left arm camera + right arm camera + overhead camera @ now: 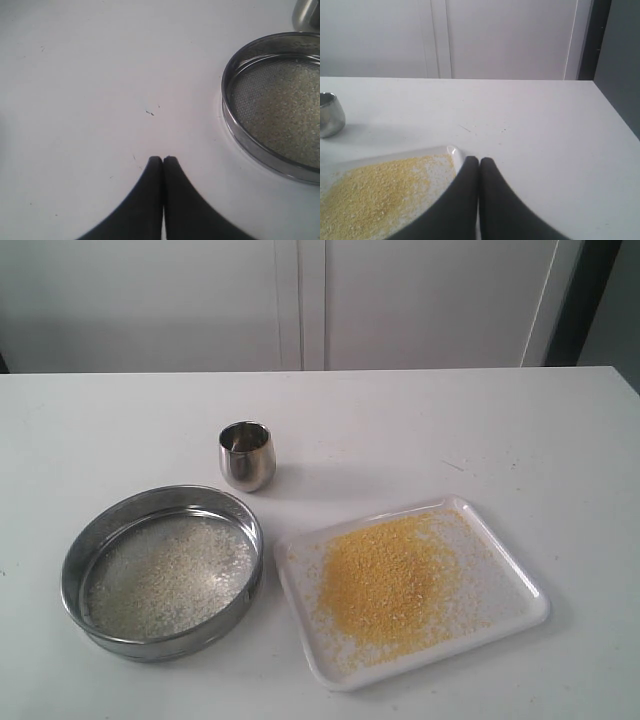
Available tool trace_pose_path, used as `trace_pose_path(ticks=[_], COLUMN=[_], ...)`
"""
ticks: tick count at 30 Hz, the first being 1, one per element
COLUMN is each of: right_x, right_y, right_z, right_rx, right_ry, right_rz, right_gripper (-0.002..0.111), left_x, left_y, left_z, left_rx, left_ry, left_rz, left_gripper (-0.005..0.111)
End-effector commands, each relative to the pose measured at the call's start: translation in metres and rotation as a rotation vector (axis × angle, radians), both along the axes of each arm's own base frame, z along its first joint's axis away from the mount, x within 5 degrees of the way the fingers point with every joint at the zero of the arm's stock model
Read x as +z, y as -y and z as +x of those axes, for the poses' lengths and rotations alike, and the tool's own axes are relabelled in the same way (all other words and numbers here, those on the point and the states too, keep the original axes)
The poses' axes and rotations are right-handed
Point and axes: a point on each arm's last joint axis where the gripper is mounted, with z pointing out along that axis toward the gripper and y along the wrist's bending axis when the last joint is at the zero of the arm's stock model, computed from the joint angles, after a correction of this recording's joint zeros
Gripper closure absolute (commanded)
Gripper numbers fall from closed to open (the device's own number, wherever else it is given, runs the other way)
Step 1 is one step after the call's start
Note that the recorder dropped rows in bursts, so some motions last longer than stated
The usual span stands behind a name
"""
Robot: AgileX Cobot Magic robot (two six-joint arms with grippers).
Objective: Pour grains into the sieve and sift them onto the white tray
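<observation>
The sieve [162,572] rests on the table at front left, with pale whitish grains [170,575] on its mesh. Fine yellow grains [388,575] lie heaped on the white tray [520,585] at front right. In the left wrist view the sieve [235,125] sits off to one side of my left gripper [163,158], which is shut and empty over bare table. My right gripper [479,159] is shut and empty, high above the table in front of the white tray [454,152] holding yellow grains [375,192]. Neither gripper shows in the exterior view.
A small steel cup [246,454] stands upright behind the sieve, also seen as the cup [329,115] in the right wrist view. White cabinet doors [300,300] rise behind the table. The table's right edge [615,125] drops off well to the right of the right gripper.
</observation>
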Motion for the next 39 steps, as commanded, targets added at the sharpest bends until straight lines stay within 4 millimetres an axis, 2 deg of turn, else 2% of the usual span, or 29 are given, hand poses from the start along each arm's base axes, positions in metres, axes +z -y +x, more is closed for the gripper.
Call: trace_pose_path(ticks=[1, 39], right_x=[-0.0094, -0.0089], right_y=[0.0002, 0.0026], right_z=[0.0003, 0.0007], right_rx=[-0.004, -0.054], right_ry=[-0.025, -0.020], right_rz=[-0.012, -0.011], right_gripper=[0.108, 0.108], left_x=[-0.0019, -0.0021], left_y=[0.0004, 0.0004], left_z=[-0.0006, -0.0007], left_rx=[0.000, 0.000], left_ry=[-0.002, -0.005], left_rz=[-0.008, -0.008], left_gripper=[0.107, 0.107])
